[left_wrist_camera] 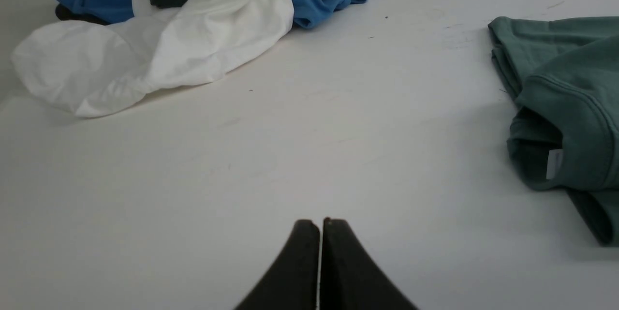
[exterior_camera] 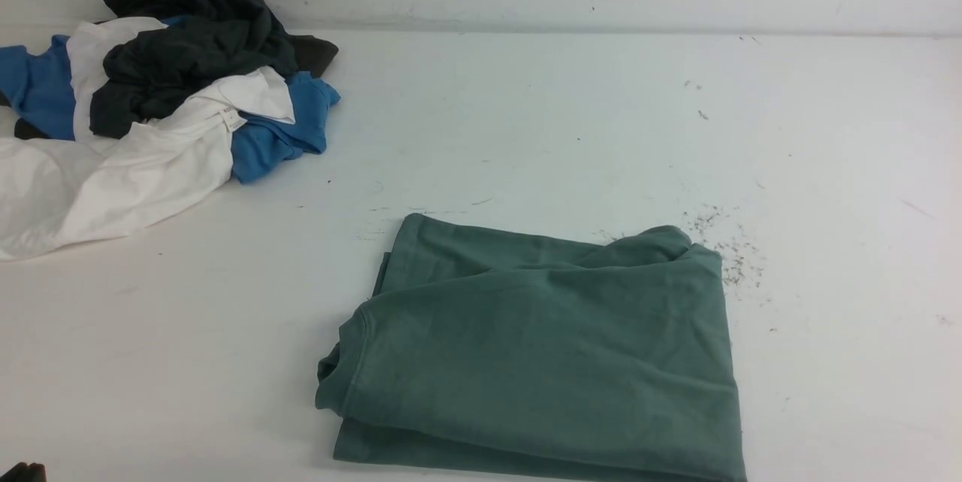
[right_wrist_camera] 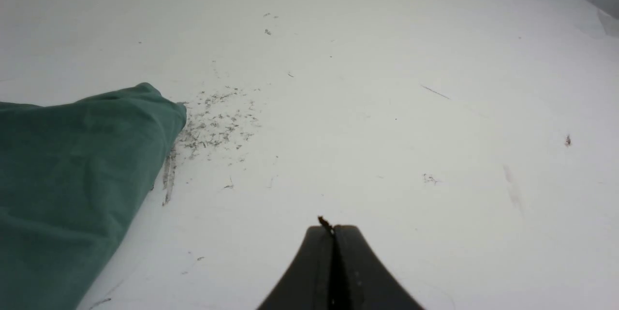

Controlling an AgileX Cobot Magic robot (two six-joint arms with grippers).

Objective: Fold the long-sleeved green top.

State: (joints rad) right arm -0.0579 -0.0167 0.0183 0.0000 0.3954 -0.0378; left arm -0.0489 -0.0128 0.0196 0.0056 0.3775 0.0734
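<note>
Green long-sleeved top (exterior_camera: 541, 347) lies folded, table (exterior_camera: 571, 121) bare around; left gripper (left_wrist_camera: 320, 223) and right gripper (right_wrist_camera: 332, 227) pressed together.

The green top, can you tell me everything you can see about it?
The green top is a muted sage green, soft like thick cotton. It lies folded into a rough rectangle of a few layers, flat on the white table, with some wrinkles. Its round collar shows at one side, with a small white tag inside. Dark crumbs lie beside one corner. Nothing holds it; both pincers are away from it.
</note>
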